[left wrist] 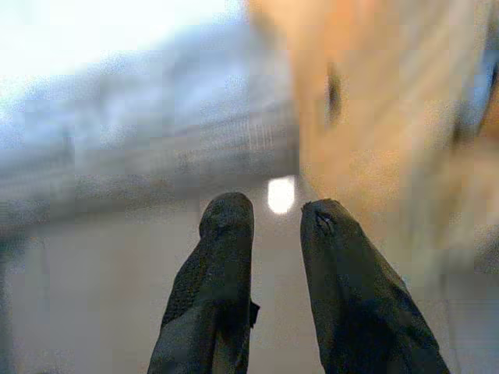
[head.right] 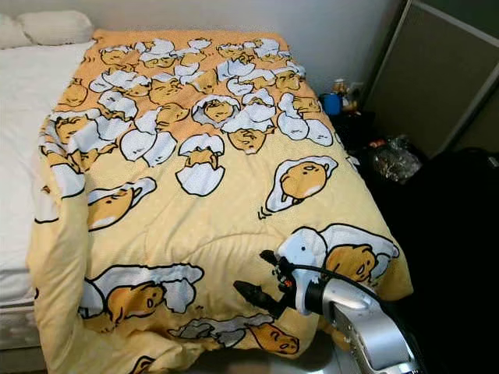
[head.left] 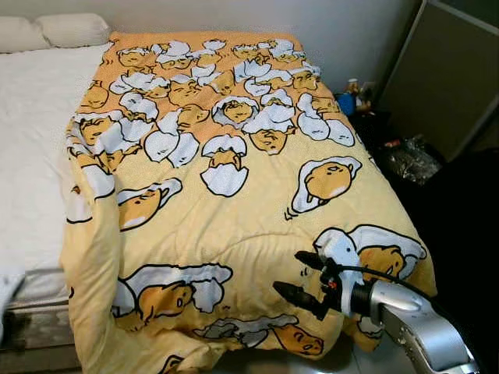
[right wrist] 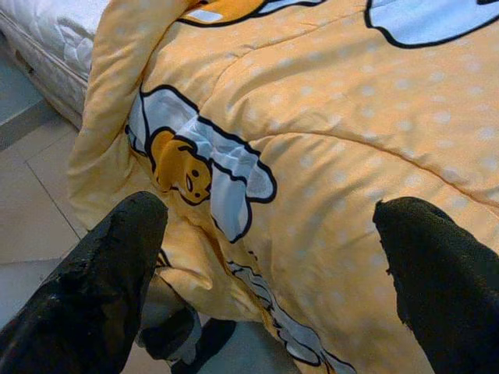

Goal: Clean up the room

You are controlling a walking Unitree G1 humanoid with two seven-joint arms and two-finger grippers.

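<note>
A yellow blanket (head.left: 234,202) printed with cartoon eggs covers most of the bed, and its near edge hangs down over the foot of the bed. My right gripper (head.left: 300,274) hovers open just above the blanket's near right corner, fingers spread wide and nothing between them. In the right wrist view the same gripper (right wrist: 273,226) looks down on the drooping blanket edge (right wrist: 327,117). My left gripper (left wrist: 277,210) hangs low beside the bed over the floor, with a narrow gap between its fingers and nothing in it.
The white mattress (head.left: 31,117) lies bare on the left, with pillows (head.left: 70,27) at the head. Right of the bed are a blue cup (head.left: 345,101), a crumpled plastic bag (head.left: 409,160) and a dark panel (head.left: 444,78). Pale floor tiles (right wrist: 31,210) lie below the blanket.
</note>
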